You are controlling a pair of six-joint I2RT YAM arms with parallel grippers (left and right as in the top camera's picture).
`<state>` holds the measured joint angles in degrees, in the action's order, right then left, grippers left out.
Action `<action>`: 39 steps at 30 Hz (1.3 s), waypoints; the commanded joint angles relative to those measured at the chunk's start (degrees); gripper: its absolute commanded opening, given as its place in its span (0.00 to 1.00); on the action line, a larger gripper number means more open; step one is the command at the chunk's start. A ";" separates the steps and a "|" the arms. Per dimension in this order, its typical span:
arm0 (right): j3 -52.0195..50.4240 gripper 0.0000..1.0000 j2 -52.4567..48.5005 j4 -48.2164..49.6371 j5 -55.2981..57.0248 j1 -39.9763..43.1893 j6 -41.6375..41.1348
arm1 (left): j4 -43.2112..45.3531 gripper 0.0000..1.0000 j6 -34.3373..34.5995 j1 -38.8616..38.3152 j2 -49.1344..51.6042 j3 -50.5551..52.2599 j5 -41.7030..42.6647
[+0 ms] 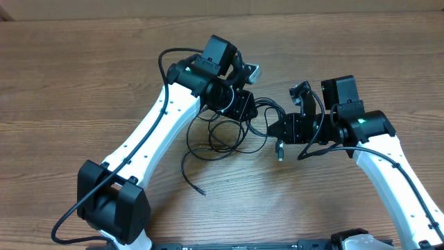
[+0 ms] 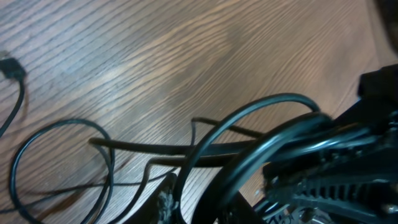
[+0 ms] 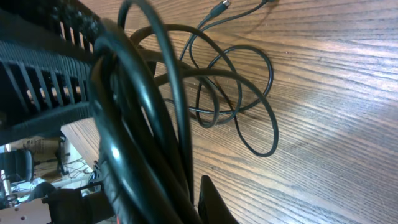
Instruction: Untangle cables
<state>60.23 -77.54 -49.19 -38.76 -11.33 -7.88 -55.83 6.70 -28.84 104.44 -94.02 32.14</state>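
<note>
While cables (image 1: 232, 132) sprawl between them, right fingers (image 3: 43, 87) clamp strands, left fingers (image 2: 336, 180) unclear

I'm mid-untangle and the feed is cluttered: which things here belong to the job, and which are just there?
Job:
cables, looped between the arms
left gripper
right gripper, jaws shut on the cables

Not the job:
thick black wire on the left arm
wooden table

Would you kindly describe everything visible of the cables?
The cables are thin, glossy black cords, held up in overlapping loops between the arms, with other loops trailing below. One loose end trails toward the near edge; a small plug hangs by the right gripper, which is shut on some strands. The left gripper is at the bundle's far side.
</note>
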 commanded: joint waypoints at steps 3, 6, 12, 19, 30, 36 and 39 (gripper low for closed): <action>0.92 0.04 -0.07 -1.18 -2.27 0.11 0.50 | 1.97 0.09 -1.44 0.00 0.37 -0.98 3.43; 0.92 0.20 -0.07 -1.51 -0.87 0.11 0.52 | 1.68 0.04 -3.23 0.35 0.00 -1.01 3.34; 0.94 0.21 -0.04 -2.14 4.00 0.17 0.50 | -0.17 0.04 -6.16 2.40 -1.99 -1.03 2.91; 2.78 0.21 0.00 -2.78 9.62 0.15 0.52 | -4.96 0.04 -12.35 4.81 -6.91 -1.03 -3.54; 5.44 0.35 0.00 -2.80 -2.19 0.04 8.68 | -9.94 0.04 -22.05 4.13 -9.46 -1.01 -0.22; 5.44 0.39 0.00 -2.73 -11.26 0.04 12.92 | -10.19 0.04 -21.92 3.91 -9.40 -1.01 -0.50; 5.44 0.39 0.00 -2.32 -11.28 0.04 12.90 | -10.38 0.04 -21.92 2.91 -9.40 -1.01 0.61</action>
<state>64.23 -77.54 -52.05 -46.26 -11.29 2.76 -66.08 -13.78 -24.53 96.40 -94.02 30.46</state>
